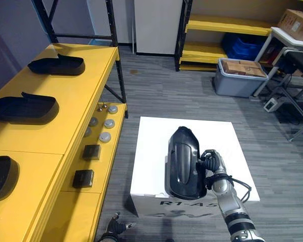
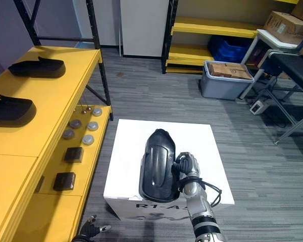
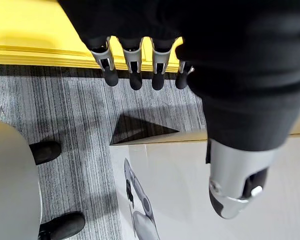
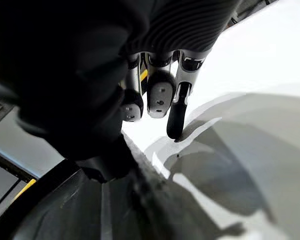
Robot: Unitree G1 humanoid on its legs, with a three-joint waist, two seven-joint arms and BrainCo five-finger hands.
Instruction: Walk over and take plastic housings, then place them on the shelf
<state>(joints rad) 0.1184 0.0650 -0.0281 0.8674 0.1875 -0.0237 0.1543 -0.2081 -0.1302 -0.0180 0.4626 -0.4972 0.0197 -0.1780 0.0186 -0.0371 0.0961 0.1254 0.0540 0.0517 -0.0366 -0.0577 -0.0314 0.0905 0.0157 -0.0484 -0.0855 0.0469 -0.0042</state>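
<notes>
A black plastic housing (image 1: pixel 183 162) lies lengthwise on top of a white box (image 1: pixel 154 133). My right hand (image 1: pixel 211 164) is at the housing's right edge, fingers curled round that rim. The right wrist view shows its fingertips (image 4: pixel 160 95) beside the dark housing's rim, above the white top. My left hand (image 1: pixel 114 226) hangs low beside the box, and its fingers (image 3: pixel 134 67) are straight and hold nothing. Three more black housings (image 1: pixel 57 64) (image 1: pixel 24 107) (image 1: pixel 0 176) rest on the yellow shelf (image 1: pixel 78 98) at the left.
A lower yellow shelf level (image 1: pixel 113 151) carries several round metal parts (image 1: pixel 105 136) and two dark blocks (image 1: pixel 84 178). At the back right stand a grey bin (image 1: pixel 238 80) holding a cardboard box, another yellow rack (image 1: pixel 227 25) and a white table (image 1: pixel 293 43).
</notes>
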